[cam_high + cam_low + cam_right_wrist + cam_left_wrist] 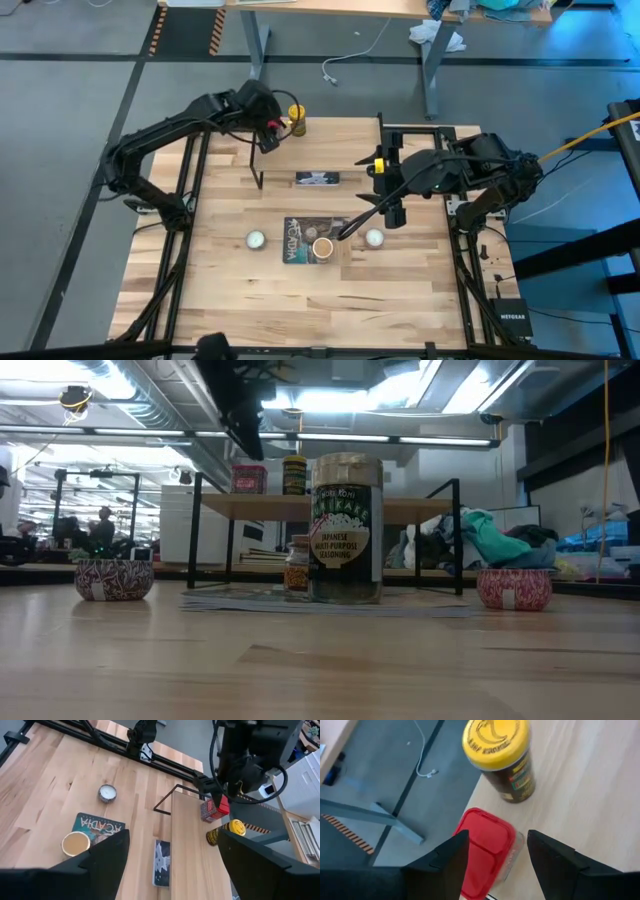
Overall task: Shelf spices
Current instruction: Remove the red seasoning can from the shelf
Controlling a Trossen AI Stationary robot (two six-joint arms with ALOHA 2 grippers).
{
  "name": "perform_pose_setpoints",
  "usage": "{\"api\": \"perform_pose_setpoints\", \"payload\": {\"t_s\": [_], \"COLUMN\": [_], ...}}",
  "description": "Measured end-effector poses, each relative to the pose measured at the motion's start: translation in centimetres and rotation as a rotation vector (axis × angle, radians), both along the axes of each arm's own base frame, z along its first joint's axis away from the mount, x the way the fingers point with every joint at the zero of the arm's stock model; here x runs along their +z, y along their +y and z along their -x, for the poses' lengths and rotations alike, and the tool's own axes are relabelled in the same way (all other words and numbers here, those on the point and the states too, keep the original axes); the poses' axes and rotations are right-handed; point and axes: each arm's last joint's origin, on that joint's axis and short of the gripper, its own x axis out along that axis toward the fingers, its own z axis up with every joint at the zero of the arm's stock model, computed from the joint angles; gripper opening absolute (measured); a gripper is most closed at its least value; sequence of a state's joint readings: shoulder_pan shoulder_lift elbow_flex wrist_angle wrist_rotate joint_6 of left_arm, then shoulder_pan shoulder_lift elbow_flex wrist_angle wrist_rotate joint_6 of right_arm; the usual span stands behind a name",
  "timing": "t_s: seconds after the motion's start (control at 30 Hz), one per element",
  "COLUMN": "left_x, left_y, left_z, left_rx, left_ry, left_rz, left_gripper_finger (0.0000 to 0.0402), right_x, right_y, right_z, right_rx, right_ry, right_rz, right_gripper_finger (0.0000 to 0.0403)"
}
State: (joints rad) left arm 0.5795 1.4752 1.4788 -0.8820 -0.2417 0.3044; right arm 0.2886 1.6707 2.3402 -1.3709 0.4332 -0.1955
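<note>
Take the shelf [330, 150] as your landmark: a narrow light-wood board on black legs at the far side of the table [240, 290].

Your left gripper [495, 862] hangs over the shelf's left end. Its fingers stand parted on either side of the red tin [485, 852], which rests on the board at that end's edge; whether the pads touch the tin cannot be told. The yellow-lidded jar [501, 757] stands on the shelf just beside the tin. In the low view both sit side by side on the board, tin [248, 479] left of jar [294, 475].

Your right gripper [364, 177] hovers in front of the shelf, near its right half, fingers spread and holding nothing.

Below and in front of the shelf lies the picture book [305, 240]. On it stand the tall seasoning jar [345, 528] and, touching its side, the tiny brownish jar [297, 568].

Two round patterned tins flank the book, one left [113, 578] and one right [513, 588]. A flat dark card [317, 178] lies just in front of the shelf.
</note>
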Motion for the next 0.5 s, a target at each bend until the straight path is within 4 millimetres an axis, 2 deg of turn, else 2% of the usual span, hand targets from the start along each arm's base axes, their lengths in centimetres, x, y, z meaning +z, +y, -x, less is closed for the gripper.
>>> {"api": "perform_pose_setpoints", "payload": {"t_s": [0.5], "left_x": [-0.7], "left_y": [2.1], "left_z": [1.7], "left_rx": [-0.029], "left_ry": [0.043], "left_rz": [0.074], "left_gripper_finger": [0.0196], "right_x": [-0.2], "right_y": [-0.1], "right_z": [0.1], "right_rx": [0.013], "right_ry": [0.03], "right_rz": [0.025], "right_gripper_finger": [0.0308]}}
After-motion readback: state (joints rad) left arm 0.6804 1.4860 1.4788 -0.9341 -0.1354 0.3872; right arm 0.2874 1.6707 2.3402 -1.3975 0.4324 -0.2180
